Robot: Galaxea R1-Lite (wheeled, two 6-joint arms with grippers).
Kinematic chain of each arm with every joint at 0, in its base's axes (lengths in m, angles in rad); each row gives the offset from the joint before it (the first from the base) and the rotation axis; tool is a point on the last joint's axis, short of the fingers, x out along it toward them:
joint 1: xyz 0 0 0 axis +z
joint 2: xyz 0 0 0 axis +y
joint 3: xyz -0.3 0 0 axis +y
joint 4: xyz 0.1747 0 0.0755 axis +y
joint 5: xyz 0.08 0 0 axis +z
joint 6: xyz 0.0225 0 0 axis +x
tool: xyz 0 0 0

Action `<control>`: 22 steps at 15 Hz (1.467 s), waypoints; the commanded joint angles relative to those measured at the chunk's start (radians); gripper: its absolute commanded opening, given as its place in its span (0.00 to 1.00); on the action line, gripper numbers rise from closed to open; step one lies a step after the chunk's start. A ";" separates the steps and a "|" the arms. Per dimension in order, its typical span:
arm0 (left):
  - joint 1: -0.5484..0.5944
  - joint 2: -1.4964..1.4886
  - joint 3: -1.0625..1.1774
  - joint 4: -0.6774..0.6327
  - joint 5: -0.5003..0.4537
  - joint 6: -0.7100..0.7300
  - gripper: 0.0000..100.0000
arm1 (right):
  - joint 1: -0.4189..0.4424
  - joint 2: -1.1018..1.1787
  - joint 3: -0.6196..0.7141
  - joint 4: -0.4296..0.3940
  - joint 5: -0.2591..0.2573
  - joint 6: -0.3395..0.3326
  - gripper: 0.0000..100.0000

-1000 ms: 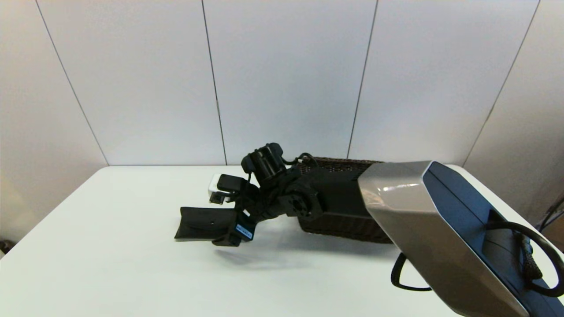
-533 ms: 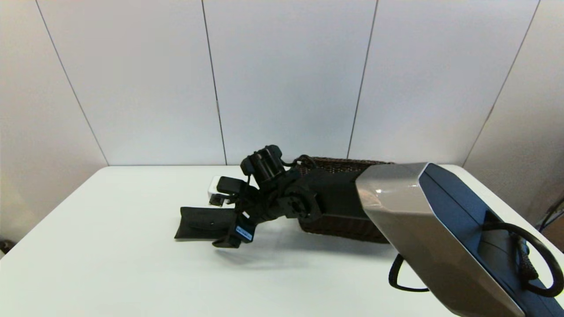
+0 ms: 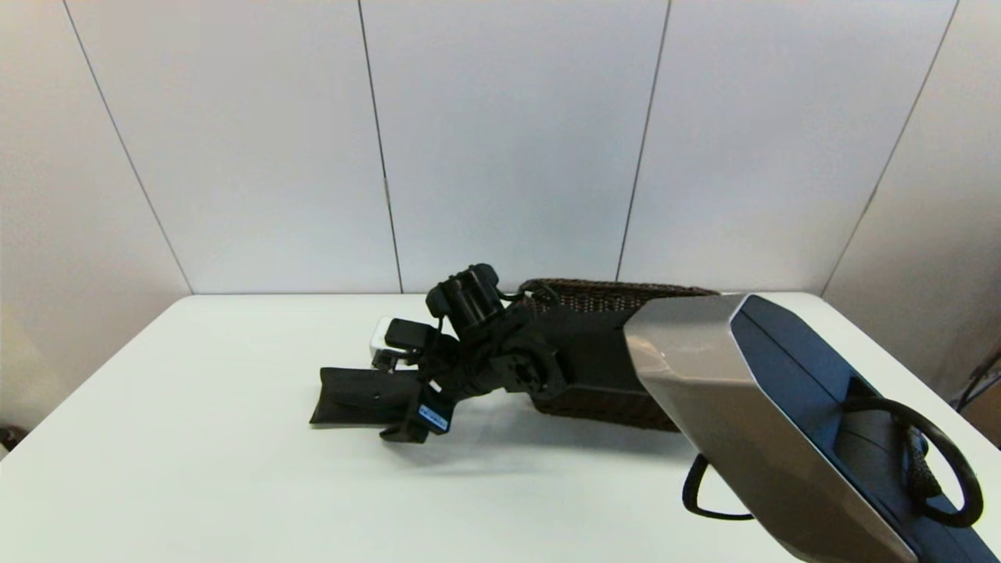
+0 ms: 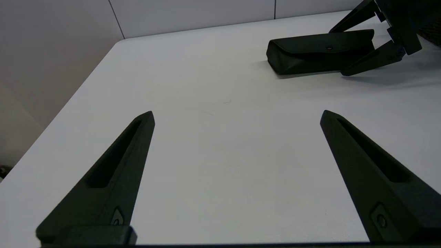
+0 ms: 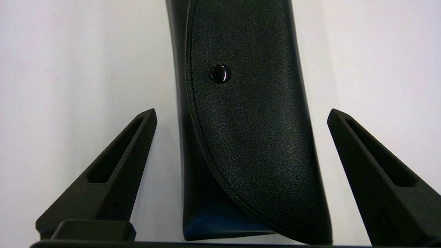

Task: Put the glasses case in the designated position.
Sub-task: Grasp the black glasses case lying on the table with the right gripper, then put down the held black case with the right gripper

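Our right gripper [image 5: 241,115] straddles the glasses case [image 5: 248,137] on the worktop [image 3: 195,469], fingers spread, touching nothing. Our left gripper [image 4: 237,115] hovers apart, released.

One black glasses case [image 3: 361,396], one brown woven basket [image 3: 602,295] beside it, two pincers, one white surface [image 3: 195,469]

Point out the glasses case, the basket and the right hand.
glasses case [image 3: 356,395]: head view, flap near the snap.
basket [image 3: 602,295]: head view, woven back rim.
right hand [image 5: 241,115]: right wrist view, open, straddling the case.
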 commanded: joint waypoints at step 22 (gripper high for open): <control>0.000 0.001 0.000 0.000 0.001 0.001 1.00 | 0.012 -0.071 0.001 0.006 0.009 -0.001 0.00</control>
